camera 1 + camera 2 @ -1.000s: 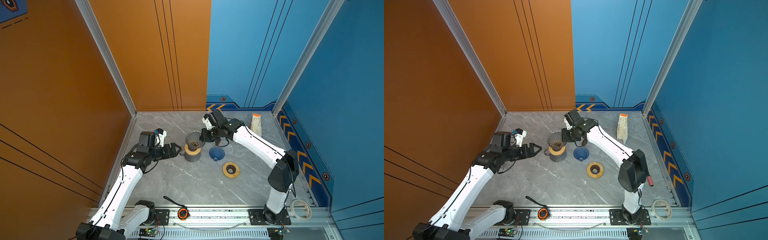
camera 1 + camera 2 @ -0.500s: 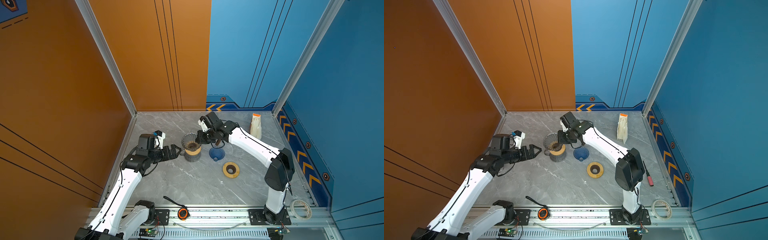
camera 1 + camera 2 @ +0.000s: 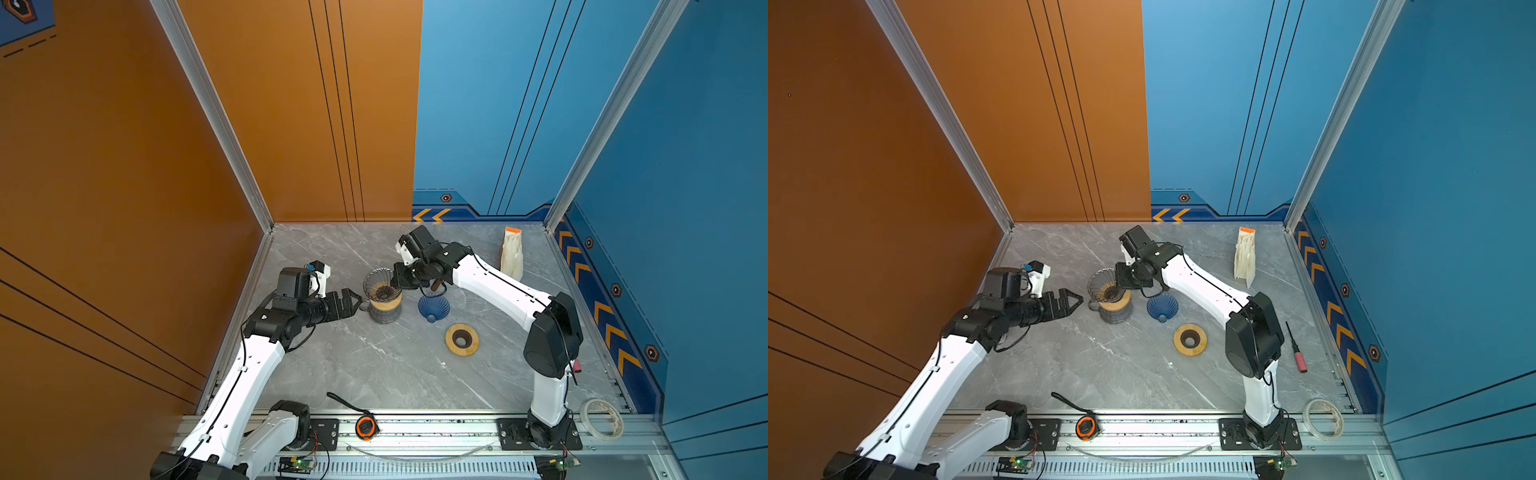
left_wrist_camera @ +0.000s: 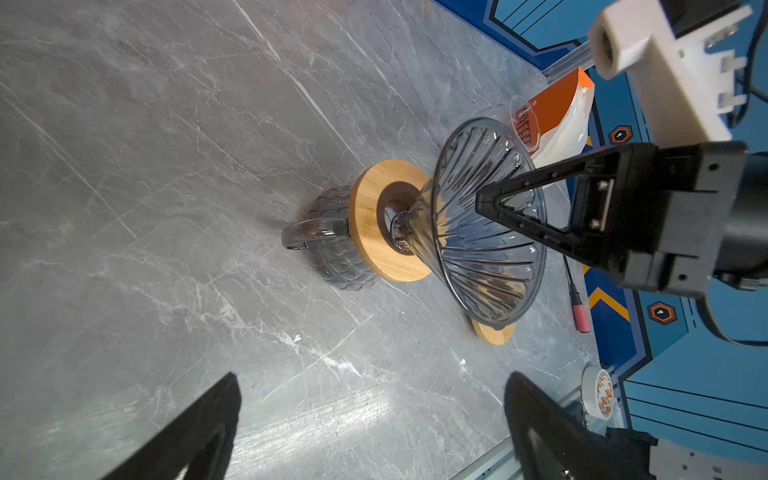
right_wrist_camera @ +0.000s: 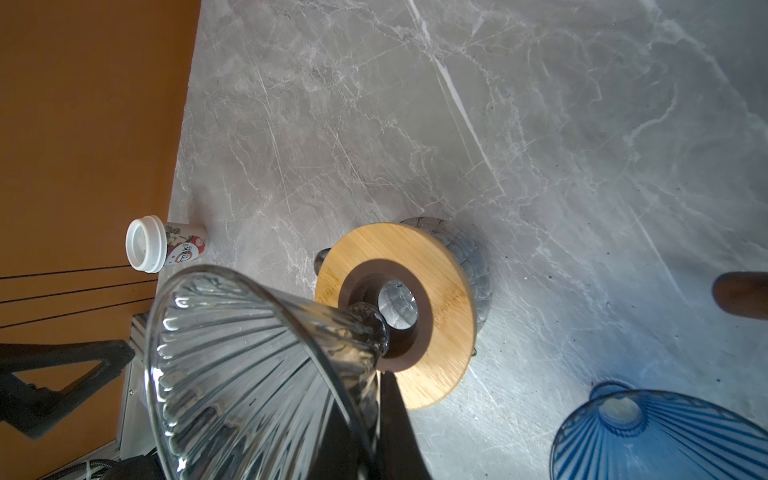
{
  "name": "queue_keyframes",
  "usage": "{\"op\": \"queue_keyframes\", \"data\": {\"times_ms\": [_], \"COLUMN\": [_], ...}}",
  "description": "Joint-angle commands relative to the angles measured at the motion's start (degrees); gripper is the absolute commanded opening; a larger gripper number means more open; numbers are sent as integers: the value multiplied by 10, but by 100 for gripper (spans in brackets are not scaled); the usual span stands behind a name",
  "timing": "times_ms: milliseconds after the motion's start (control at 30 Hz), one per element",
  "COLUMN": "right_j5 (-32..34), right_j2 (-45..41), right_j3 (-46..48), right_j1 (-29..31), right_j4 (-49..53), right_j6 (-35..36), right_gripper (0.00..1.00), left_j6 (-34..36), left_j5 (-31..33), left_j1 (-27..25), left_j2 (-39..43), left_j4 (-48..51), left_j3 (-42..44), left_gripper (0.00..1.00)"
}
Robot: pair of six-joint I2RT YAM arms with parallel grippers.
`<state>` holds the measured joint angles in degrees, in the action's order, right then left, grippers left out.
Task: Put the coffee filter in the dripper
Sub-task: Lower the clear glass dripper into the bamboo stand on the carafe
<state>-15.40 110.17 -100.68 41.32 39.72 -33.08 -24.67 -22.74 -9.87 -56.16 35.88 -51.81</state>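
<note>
Filter: no loose paper in view; you have only the white filter pack [image 3: 512, 257], standing near the back wall on the right, well apart from the glass dripper [image 3: 380, 284]. The dripper is empty and tilted, its spout at the hole of the wooden collar [image 5: 440, 291] on the grey server [image 3: 385, 316]. Your right gripper [image 3: 402, 282] is clamped on the dripper's wall. Your left gripper [image 3: 352, 300] is spread wide and empty, just beside the server. Judgement: early stage. Seating the dripper, then fetching and inserting a filter, are left to do.
</note>
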Motion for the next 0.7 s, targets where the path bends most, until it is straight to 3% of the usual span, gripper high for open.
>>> {"op": "queue_keyframes", "data": {"times_ms": [0,400,667], "right_j5": [8,19,-12], "right_j2": [4,3,-17], "right_j3": [5,19,20], "right_j1": [-4,-7,-7], "right_j4": [-11,-12,-45], "right_j6": [1,2,-15], "right_gripper": [3,4,4], "left_j6": [15,17,16], "left_j5": [8,8,7], "left_j1": [0,0,0], "left_j2": [-4,-14,-14], "left_j4": [10,9,10], "left_j3": [-15,-26,-30], "left_gripper": [99,99,99]}}
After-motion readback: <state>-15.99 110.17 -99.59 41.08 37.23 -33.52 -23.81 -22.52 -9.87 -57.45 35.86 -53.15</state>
